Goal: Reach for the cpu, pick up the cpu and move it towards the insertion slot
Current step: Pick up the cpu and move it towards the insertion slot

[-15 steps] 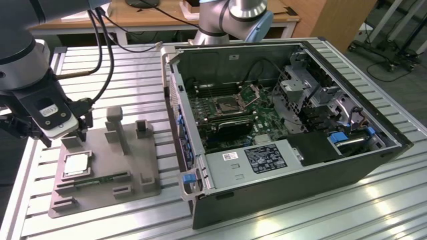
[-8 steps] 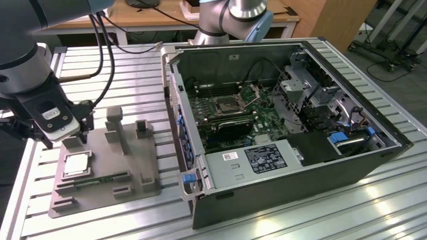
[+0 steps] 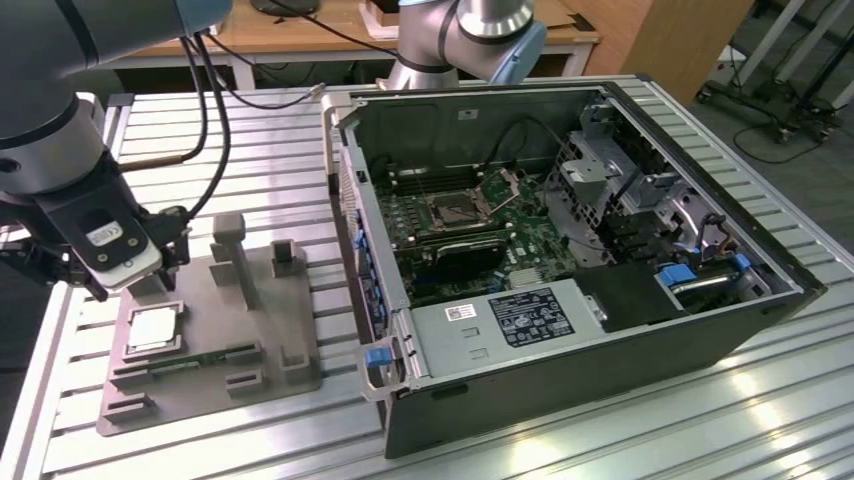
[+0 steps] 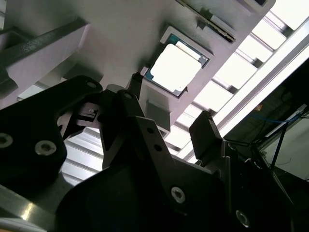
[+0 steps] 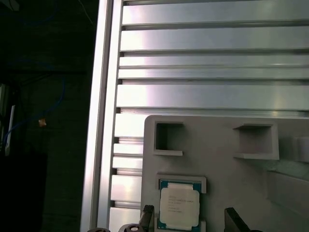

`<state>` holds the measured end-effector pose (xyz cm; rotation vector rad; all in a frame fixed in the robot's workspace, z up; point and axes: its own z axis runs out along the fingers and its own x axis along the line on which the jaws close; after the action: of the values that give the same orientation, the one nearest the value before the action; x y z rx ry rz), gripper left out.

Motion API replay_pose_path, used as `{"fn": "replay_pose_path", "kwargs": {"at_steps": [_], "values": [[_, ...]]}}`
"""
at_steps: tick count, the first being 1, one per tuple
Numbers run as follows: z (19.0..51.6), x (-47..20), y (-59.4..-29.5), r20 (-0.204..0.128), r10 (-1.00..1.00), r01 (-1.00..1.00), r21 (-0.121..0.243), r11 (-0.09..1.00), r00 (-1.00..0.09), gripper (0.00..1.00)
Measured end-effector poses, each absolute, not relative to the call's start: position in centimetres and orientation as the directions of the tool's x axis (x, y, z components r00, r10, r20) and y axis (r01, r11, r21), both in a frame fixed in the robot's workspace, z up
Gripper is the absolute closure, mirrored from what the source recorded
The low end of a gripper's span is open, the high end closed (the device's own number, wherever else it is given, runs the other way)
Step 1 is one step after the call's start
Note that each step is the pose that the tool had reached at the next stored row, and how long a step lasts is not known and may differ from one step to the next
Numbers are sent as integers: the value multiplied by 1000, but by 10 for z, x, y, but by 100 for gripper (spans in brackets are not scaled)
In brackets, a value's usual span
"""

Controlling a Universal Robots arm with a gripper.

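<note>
Claw status: the gripper (image 4: 169, 99) is released. We see both fingers (image 4: 205, 135) spread apart with nothing clamped between them. In the exterior view it hangs low over the grey tray (image 3: 274, 340), on the exterior view's left, with black cables running off the arm.

The cpu (image 3: 152, 330) lies flat in a square recess of the tray, shiny top up, on the part of the tray toward the exterior view's left. It is seated, not lifted. In the second wrist view we see its bright lid (image 4: 176, 67) and pale rim inside the recess, just past the finger ends. In the first wrist view the two dark fingertips (image 5: 147, 216) stand one on each side of the chip, the right one well clear of its edge. They do not touch it.

A thin green memory strip (image 3: 187, 357) lies in a narrow groove of the tray, just beside the cpu recess. Several grey upright blocks rise from the tray between the cpu and the computer case (image 3: 574, 370).

The insertion slot (image 3: 451, 210) sits on the motherboard inside the open case, well apart from the gripper and toward the exterior view's right. It has a dark centre in a silvery frame, and its metal bracket (image 3: 510, 185) is tilted up beside it. The socket holds no chip.

Tray and case both rest on the slatted metal table (image 3: 627, 440).
</note>
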<state>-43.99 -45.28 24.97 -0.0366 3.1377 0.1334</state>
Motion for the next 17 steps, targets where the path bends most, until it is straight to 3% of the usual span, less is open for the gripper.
{"fn": "replay_pose_path", "kwargs": {"at_steps": [17], "values": [[243,-440,-454,-2,-20,-20,85,996,-1000,34]]}}
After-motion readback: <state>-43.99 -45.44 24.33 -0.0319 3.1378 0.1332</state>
